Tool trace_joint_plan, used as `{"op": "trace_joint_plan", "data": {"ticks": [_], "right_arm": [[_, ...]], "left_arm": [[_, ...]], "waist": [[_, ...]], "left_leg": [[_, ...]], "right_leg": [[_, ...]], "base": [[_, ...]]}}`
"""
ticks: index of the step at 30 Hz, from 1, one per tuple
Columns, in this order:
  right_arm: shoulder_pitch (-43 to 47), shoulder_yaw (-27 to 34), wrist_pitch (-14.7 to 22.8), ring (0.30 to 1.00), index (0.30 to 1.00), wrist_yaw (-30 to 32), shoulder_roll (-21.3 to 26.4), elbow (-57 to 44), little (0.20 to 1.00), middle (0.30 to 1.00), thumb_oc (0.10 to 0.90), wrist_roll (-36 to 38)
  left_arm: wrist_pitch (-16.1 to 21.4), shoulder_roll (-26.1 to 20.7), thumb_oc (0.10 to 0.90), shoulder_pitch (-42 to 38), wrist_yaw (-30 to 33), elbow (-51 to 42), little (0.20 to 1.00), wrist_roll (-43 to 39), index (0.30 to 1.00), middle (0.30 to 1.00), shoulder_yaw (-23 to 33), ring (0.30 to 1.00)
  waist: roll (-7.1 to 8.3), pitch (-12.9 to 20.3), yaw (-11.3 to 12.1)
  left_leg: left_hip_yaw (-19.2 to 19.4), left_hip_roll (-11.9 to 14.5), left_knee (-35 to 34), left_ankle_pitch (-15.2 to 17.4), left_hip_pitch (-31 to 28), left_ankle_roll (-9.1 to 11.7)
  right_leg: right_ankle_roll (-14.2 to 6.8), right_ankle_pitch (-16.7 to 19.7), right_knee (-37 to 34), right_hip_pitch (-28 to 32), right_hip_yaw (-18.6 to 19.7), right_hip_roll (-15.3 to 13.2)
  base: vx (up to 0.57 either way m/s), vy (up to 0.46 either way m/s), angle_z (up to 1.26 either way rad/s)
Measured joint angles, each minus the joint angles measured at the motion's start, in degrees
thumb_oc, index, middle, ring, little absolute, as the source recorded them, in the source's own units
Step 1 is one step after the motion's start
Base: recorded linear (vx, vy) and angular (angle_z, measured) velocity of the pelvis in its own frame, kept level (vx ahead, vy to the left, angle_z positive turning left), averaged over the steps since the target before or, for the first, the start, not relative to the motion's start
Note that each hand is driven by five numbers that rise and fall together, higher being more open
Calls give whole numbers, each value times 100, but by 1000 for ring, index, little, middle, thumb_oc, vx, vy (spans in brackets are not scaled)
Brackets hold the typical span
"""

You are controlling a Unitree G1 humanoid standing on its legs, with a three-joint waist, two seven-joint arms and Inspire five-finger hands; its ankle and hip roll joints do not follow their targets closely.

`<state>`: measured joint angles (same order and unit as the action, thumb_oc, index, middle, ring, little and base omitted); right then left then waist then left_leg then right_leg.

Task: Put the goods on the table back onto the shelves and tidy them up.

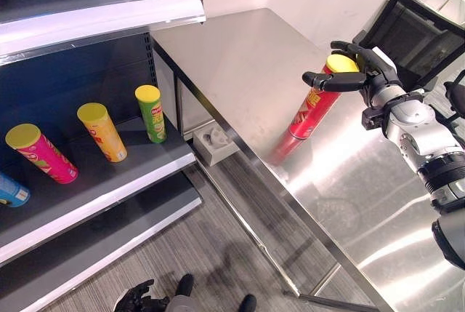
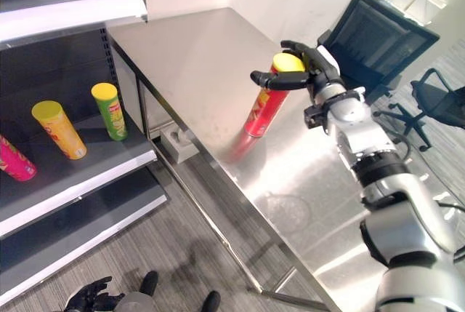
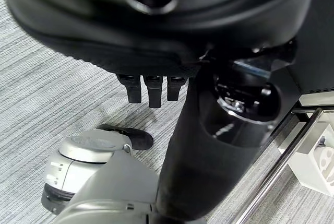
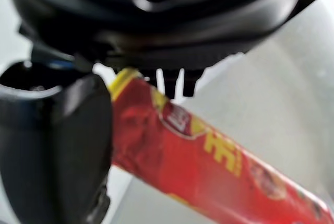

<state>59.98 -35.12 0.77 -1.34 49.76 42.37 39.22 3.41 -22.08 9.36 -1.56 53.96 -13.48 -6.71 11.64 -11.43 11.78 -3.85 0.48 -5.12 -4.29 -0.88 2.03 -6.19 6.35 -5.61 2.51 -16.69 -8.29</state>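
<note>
Now the right hand [image 1: 360, 72] is open around the red can [image 1: 314, 108] at its yellow-lidded top, with the can still on the steel table [image 1: 254, 65]. Grip it, then keep it upright, carrying left to the shelf [image 1: 109, 181].

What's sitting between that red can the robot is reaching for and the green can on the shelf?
In the left eye view, bare steel table lies between the red can and the green can, then the table's edge and a white block below it.
</note>
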Motion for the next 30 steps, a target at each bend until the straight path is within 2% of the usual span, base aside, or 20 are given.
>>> {"op": "trace_joint_plan", "data": {"ticks": [12, 14, 25, 30], "right_arm": [[10, -62, -103, 900, 900, -109, 1, -61, 900, 900, 800, -10], [10, -68, -103, 300, 300, -115, 1, -82, 300, 300, 400, -9], [9, -178, -103, 300, 300, -224, 16, -188, 300, 300, 400, -32], [-415, 53, -89, 300, 300, -208, 108, -1002, 300, 300, 400, -108]], "left_arm": [[0, 0, 800, -12, 4, 7, 900, 0, 900, 900, 7, 900], [0, 0, 800, -12, 4, 8, 900, 1, 900, 900, 4, 900], [0, 21, 800, -13, 7, 4, 900, 3, 900, 900, -1, 900], [0, 21, 800, -12, 9, -4, 900, 4, 900, 900, 8, 900]], "waist": [[-10, -6, -90], [-13, -7, -113], [-69, -10, -180], [-74, -14, -212]], "left_leg": [[7, 33, 0, -23, -2, 36], [7, 33, 0, -24, -2, 36], [22, 38, 0, -25, -2, 37], [50, 33, 0, -24, -4, 37]], "right_leg": [[2, -1, -1, -3, -2, 9], [2, -1, -1, -3, -1, 8], [2, -1, -1, -15, 10, 12], [3, 0, 0, -28, 50, 10]], "base": [[0, 0, 0], [0, 0, 0], [0, 0, 0], [-15, 40, -3]]}}
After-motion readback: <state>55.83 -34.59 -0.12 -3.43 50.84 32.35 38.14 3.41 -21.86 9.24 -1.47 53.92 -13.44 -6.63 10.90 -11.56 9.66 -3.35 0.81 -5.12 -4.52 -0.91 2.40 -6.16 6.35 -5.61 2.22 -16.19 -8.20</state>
